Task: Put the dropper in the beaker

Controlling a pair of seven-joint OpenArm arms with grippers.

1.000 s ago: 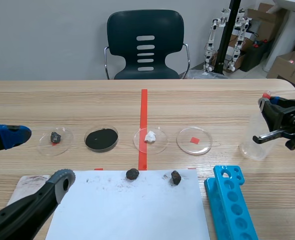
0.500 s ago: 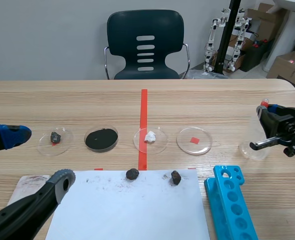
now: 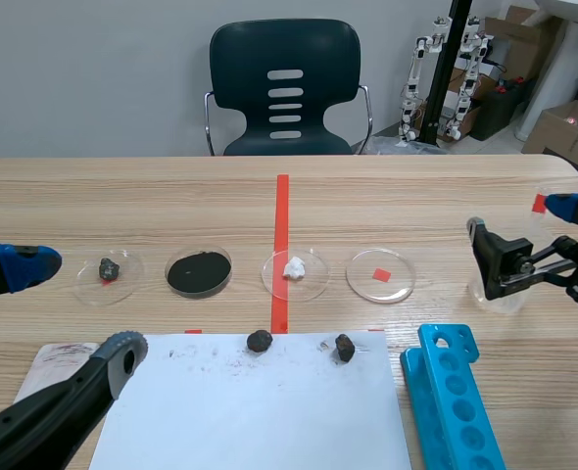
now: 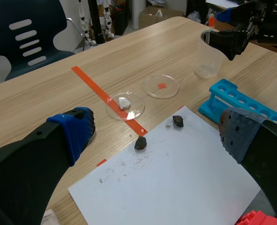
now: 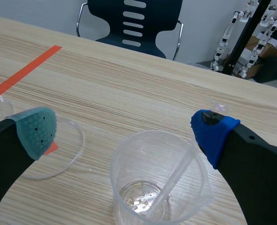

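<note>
Right gripper (image 5: 124, 133) — fingers spread wide, holding nothing — has one finger to either side of the clear beaker (image 5: 152, 132), which stands upright near the right edge of the worktop (image 3: 416, 196). The dropper (image 5: 173, 176) sits inside the beaker, tip at the bottom, stem leaning on the rim beside the blue-padded finger. Left gripper (image 4: 155, 133) — equally wide, empty — hangs near the front left corner by a white sheet (image 4: 176, 178).

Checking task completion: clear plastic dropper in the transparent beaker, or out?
In. The clear plastic dropper leans inside the transparent plastic beaker, against its rim; the right gripper stands open.
</note>
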